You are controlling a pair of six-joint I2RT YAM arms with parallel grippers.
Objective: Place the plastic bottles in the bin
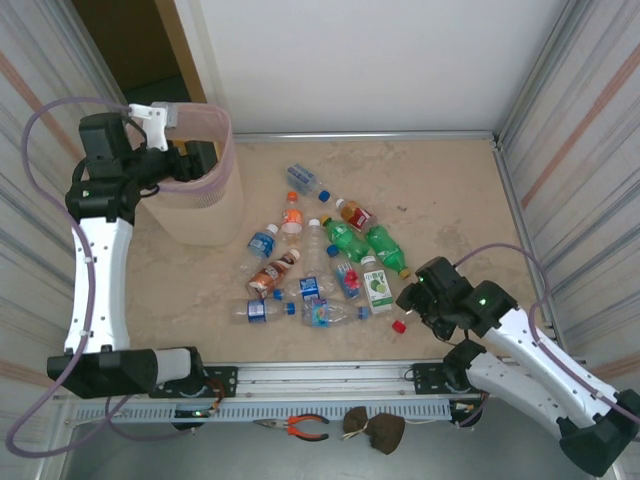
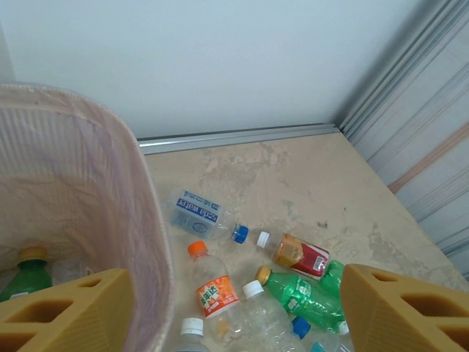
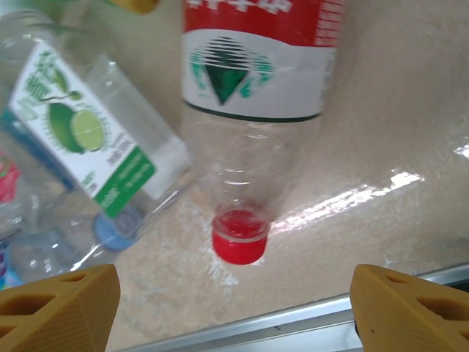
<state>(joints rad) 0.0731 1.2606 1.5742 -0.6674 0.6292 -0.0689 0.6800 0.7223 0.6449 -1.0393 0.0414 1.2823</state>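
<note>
The bin (image 1: pixel 205 205), beige with a pink liner, stands at the back left. My left gripper (image 1: pixel 196 160) hovers open over its rim; in the left wrist view its fingers (image 2: pixel 66 315) straddle the bin wall (image 2: pixel 95 198) with nothing held. A green bottle (image 2: pixel 26 275) lies inside the bin. Several plastic bottles (image 1: pixel 320 265) lie scattered mid-table. My right gripper (image 1: pixel 412 300) is low at their right edge and open (image 3: pixel 234 315). Just ahead of its jaws lies a clear bottle (image 3: pixel 253 81) with a red cap (image 3: pixel 240 238) pointing toward me, untouched. The red cap (image 1: pixel 399 326) also peeks out below the gripper.
A lime-labelled bottle (image 3: pixel 88 147) lies left of the red-capped one. An aluminium rail (image 3: pixel 293 323) runs along the near table edge just behind the right fingers. Orange-handled pliers (image 1: pixel 300 427) lie below the rail. Corrugated walls (image 1: pixel 570 150) close both sides.
</note>
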